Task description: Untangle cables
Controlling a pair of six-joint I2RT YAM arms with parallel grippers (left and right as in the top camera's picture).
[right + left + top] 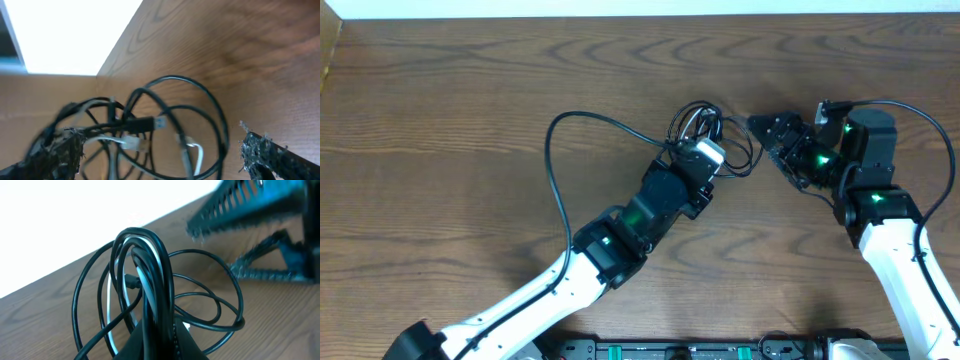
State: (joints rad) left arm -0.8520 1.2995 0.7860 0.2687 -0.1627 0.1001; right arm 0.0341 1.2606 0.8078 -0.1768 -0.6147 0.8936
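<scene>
The cables (695, 120) hang in a tangled bundle of black loops above the middle of the table. My left gripper (704, 140) is shut on them. In the left wrist view its jaws (156, 341) pinch several upright black strands (150, 275), and a white cable (141, 277) runs among them. My right gripper (767, 146) stands open just right of the bundle. In the right wrist view its fingers (264, 154) spread wide around the loops. Between them lie a black USB plug (145, 124), a white plug (133, 143) and a white cable end (198, 156), none of them gripped.
The wooden table (450, 90) stretches wide to the left and back. A thicker black wire (552, 160) arcs out from the left arm, and another (930, 125) loops over the right arm. The right gripper's fingers (250, 210) show blurred in the left wrist view.
</scene>
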